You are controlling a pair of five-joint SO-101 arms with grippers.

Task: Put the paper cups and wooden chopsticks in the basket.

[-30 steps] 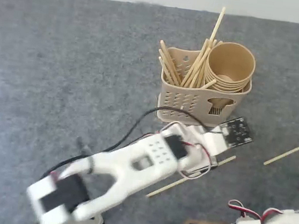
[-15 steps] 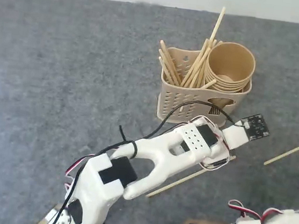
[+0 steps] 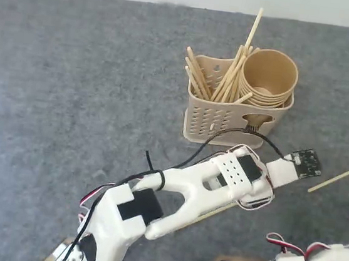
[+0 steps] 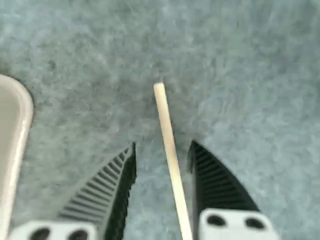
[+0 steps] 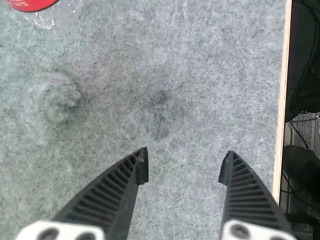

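Left gripper [image 4: 162, 145]: jaws spread, straddling a chopstick [image 4: 164, 115] lying toward the table's [image 3: 71, 93] near edge.
Right gripper [image 5: 185, 160]: hanging released, jaws apart, over the table's near right corner.

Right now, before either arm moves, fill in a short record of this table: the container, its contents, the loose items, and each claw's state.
basket: upright on grey carpet
paper cups: stacked inside basket
standing chopsticks: bundled in basket beside cups
near chopstick: flat on carpet, straddled by left claw
far chopstick: flat on carpet, apart from both arms
left claw: open
right claw: open above bare carpet
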